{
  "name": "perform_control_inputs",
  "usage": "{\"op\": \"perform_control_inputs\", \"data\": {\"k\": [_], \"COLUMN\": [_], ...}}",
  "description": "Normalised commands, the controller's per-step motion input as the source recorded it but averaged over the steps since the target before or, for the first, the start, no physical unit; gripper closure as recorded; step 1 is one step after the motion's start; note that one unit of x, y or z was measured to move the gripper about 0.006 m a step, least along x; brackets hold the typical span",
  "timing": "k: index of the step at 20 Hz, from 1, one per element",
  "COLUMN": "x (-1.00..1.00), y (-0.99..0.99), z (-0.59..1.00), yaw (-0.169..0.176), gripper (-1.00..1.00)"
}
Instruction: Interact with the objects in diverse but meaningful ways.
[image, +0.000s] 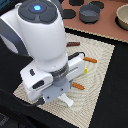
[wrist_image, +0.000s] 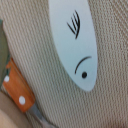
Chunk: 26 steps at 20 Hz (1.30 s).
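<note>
Filling the wrist view is the white fish shape (wrist_image: 75, 40), lying flat on the beige woven mat (wrist_image: 112, 100), with black fin and eye marks. In the exterior view the arm covers most of it. My gripper (image: 66, 101) hangs low over the mat's near part; only one end of the white fish shape shows below the hand, so its opening is unclear. The brown sausage stick (image: 73, 45) lies on the mat beyond the arm. On the brown surface at the back stands the grey pot (image: 90, 13). No tomato is visible, but a small yellow piece, likely the cheese wedge, is.
Two orange pieces (image: 90, 60) (image: 78, 86) lie on the mat (image: 102, 75) to the exterior view's right of the hand; one orange piece with white dots (wrist_image: 17, 89) shows in the wrist view. A beige bowl (image: 122, 17) and dark discs (image: 76, 2) sit at the back.
</note>
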Motion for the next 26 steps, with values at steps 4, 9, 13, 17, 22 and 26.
{"op": "perform_control_inputs", "data": {"k": [4, 9, 13, 17, 22, 26], "x": [0.06, 0.1, 0.17, 0.17, 0.13, 0.09], "y": [0.0, 0.0, -0.02, -0.06, -0.09, -0.13], "z": [0.0, 0.0, 0.0, -0.01, -0.05, -0.07], "yaw": [0.051, 0.043, 0.034, 0.029, 0.022, 0.018], "gripper": [-1.0, -1.0, -1.0, -1.0, -1.0, 1.0]}}
